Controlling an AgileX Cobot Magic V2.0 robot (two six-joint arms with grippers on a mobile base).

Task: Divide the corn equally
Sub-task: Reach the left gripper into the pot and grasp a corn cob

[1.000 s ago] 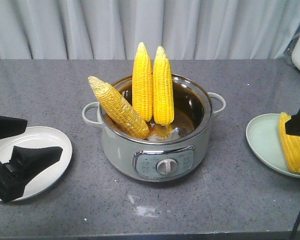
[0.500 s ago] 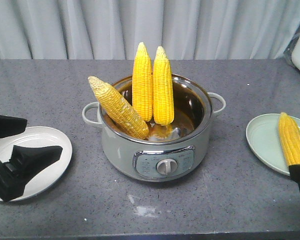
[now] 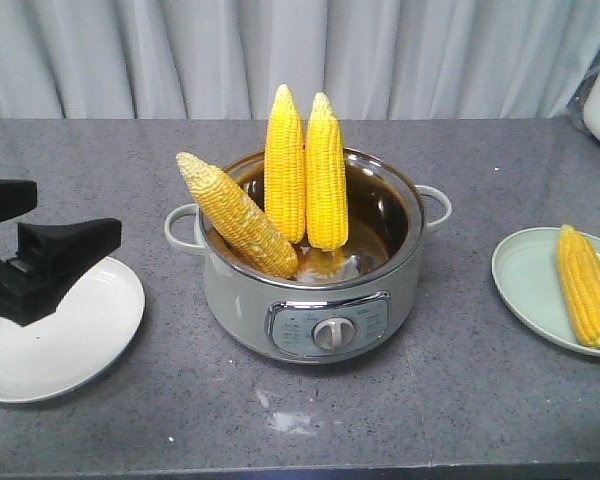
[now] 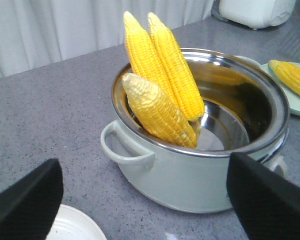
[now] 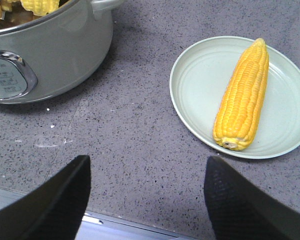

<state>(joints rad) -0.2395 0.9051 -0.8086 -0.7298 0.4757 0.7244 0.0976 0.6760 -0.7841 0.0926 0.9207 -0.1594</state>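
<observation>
Corn [image 3: 326, 175]: where do the cobs sit? (A)

Three stand in the cooker pot [image 3: 310, 300] mid-counter. Two upright cobs [image 3: 285, 165] rest against the far wall, tips up. A leaning cob [image 3: 235, 215] tilts up and left, its tip over the rim. The fourth cob [image 3: 585, 285] lies flat on the green plate [image 3: 525, 275] at right, long axis running near to far, tip far. The white plate [image 3: 80, 340] at left holds none. (B)

And the grippers? (A)

The left gripper [image 3: 75, 212] hovers above the white plate's far side, jaws spread wide, empty, facing the pot. The right gripper [image 5: 147, 190] hangs near the green plate, jaws wide apart too, holding nothing. (B)

How would a cob handle? (A)

Stiff and fairly heavy, I'd judge, with bumpy kernels that may be slick. I'd close across the thick middle, square to the long axis; the tapered tip would likely slip. The leaning cob looks easiest to reach from the left. (B)
</observation>
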